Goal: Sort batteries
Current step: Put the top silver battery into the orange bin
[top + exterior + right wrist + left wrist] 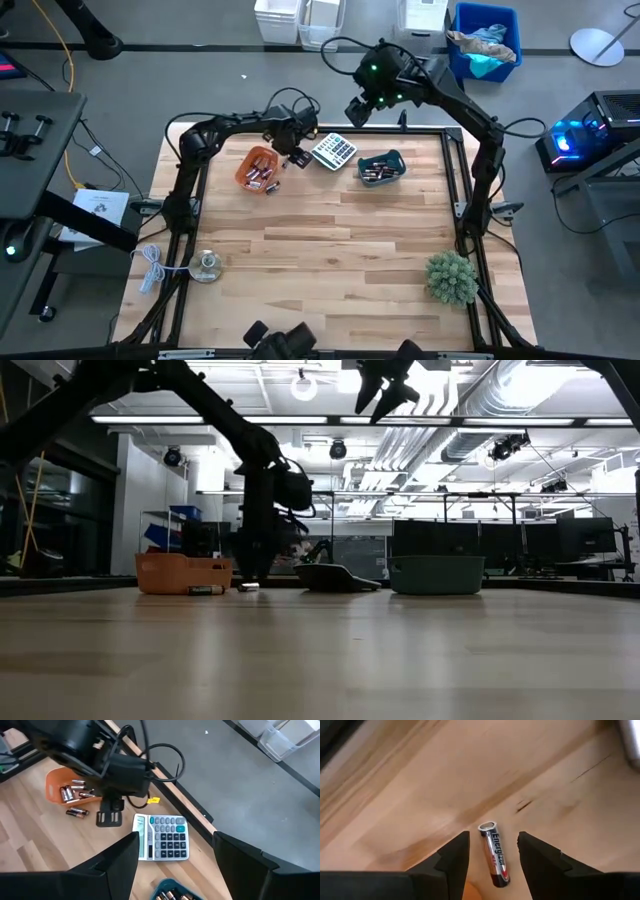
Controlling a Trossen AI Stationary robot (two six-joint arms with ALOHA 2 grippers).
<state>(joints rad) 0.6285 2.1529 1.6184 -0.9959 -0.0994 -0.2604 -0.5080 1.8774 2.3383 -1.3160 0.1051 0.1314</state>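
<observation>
From above, the left gripper [297,157] hangs near the counter's far edge between the orange bowl [256,166] and the calculator [334,150], while the right gripper [358,110] waits high, fingers spread. In the left wrist view, an Energizer battery [493,853] lies flat on the counter between the parted fingers [454,857], its long axis running along them, neither touching yet.

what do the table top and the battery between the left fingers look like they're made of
Table top: pale wood planks, smooth matte finish; grain and plank seams show. Battery: shiny metal end cap, glossy printed wrap in silver, black and red, probably foil or plastic film. Left gripper straddles it, jaws apart.
</observation>
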